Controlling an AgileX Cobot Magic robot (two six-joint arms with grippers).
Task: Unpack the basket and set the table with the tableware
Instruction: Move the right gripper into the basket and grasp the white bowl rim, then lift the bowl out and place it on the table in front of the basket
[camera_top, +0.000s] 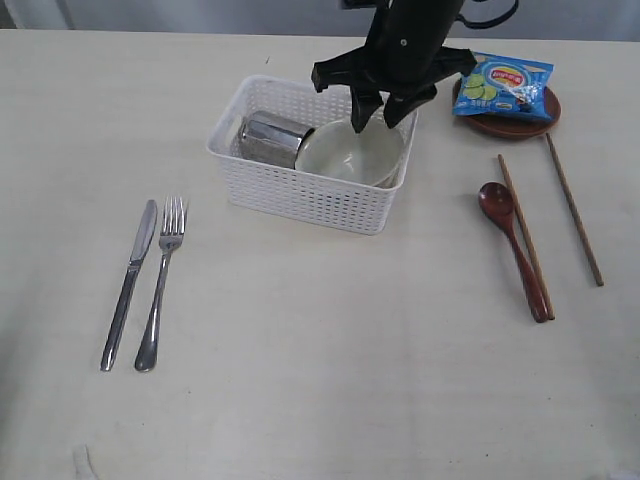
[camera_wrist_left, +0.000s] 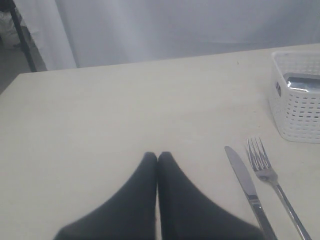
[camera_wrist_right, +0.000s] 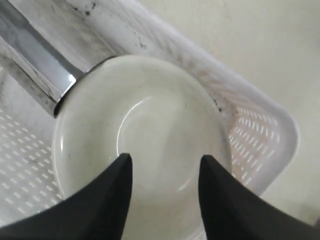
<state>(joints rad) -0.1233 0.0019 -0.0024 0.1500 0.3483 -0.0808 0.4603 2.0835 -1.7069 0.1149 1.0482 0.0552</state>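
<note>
Large flat pale cream table, seen from above. Toward the far edge sits a white rectangular plastic basket w/ lattice sides. Inside it: a pale whitish bowl, upright, at the R end, and a shiny steel cup on its side at the L end, touching the bowl's rim.

The black R gripper hangs over the bowl, jaws spread, gripping nothing. The L gripper, seen only in its wrist view, is pressed closed and empty above bare table.

R of the basket: a small brown plate w/ a blue snack bag on top. Nearer, two wooden chopsticks lie apart; a reddish-brown wooden spoon lies against the L one.

L of the basket: a steel knife and steel fork, side by side.
</note>
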